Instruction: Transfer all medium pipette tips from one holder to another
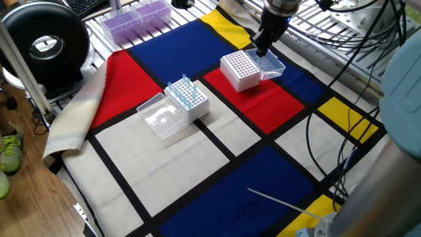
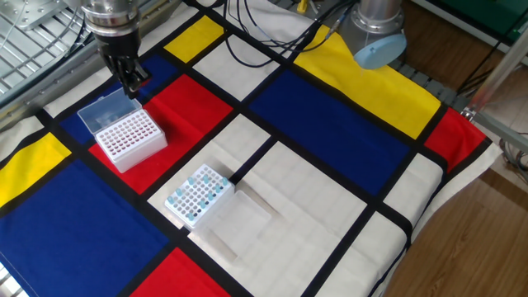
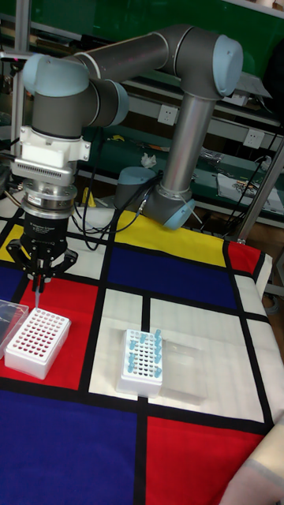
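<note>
White plastic marks both racks on the colour-blocked cloth (image 2: 330,124). From the tall fixed view, the empty rack (image 3: 37,341) sits at about nine o'clock, on a red panel, its clear lid (image 3: 8,316) swung open on the left side. The loaded rack (image 3: 142,360) stands well apart from it, nearer the centre on a white panel, with the medium pipette tips (image 3: 144,351) standing upright in its holes, blue tops showing.

The gripper (image 3: 39,278) hangs straight down above the back edge of the empty rack. Its jaws are pinched on a thin pale tip (image 3: 37,300) that points down at the hole grid, its end just above the back rows. In the other fixed view the gripper (image 2: 132,81) sits at about twelve o'clock from that rack (image 2: 125,139), over the hinge side.

My reading is that this is the placing step: one tip carried across and waiting to go in. I can see no blue tops seated in the receiving rack yet, though the holes are small, so most of the job looks undone. The next move calls for lining the tip squarely over one hole, lowering without tilt, then letting go cleanly.

The arm reaches out from its base at two o'clock, elbow high, wrist vertical.
</note>
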`<state>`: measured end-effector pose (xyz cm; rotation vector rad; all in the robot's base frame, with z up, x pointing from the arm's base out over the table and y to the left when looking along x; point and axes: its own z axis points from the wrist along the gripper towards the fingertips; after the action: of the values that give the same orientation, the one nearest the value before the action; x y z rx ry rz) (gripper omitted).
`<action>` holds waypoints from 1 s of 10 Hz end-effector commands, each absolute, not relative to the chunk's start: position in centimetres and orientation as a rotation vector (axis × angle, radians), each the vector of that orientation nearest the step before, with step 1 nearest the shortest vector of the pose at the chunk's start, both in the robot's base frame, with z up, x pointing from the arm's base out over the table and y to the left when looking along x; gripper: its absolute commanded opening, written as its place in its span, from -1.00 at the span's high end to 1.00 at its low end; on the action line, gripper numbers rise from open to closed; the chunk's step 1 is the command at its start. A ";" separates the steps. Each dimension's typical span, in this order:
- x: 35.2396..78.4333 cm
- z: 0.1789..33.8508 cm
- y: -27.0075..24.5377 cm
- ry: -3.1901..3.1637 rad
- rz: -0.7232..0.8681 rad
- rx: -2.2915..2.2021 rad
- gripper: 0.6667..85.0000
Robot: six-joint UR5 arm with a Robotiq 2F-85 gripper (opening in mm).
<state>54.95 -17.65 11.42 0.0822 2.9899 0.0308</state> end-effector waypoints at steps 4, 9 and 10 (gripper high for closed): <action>54.9 11.7 -17.6 2.990 0.025 0.097 0.99; 55.0 11.6 -17.3 2.986 0.007 0.104 0.99; 55.0 11.6 -17.4 2.988 0.000 0.104 0.99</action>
<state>54.86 -17.58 11.45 0.0927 2.9937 -0.0022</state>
